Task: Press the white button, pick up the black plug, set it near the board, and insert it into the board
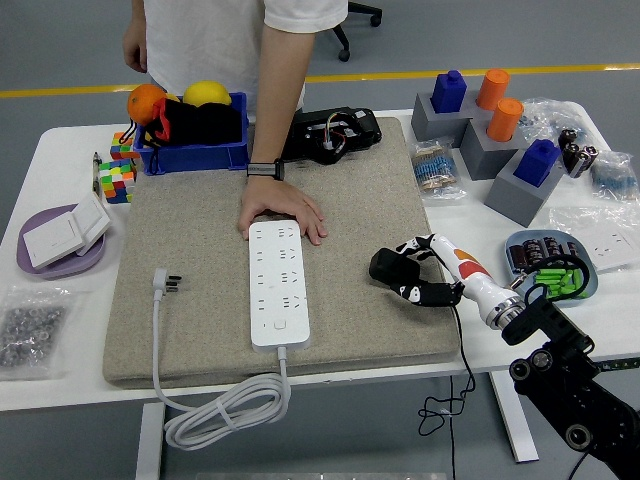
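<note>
The right robot hand (408, 277), white with black spots, was curled around a chunky black plug (385, 265), pinching it just above the flat grey felt mat (200, 250). The plug hung to the right of the long white plastic power strip (277, 283), apart from it, with its thin black cord (462, 360) trailing off the white desk (60, 385). The plug looked small, hard and light, and its smooth sides could be slippery. It seemed best to hold it by its fat body, away from the prongs, which could not be seen. The strip looked stiff and smooth, with rows of sockets and a small white button (280, 324) near its front end. A person's hand (280, 213) lay flat against the far end of the strip, likely to steady it. The mat looked soft and fuzzy.
</note>
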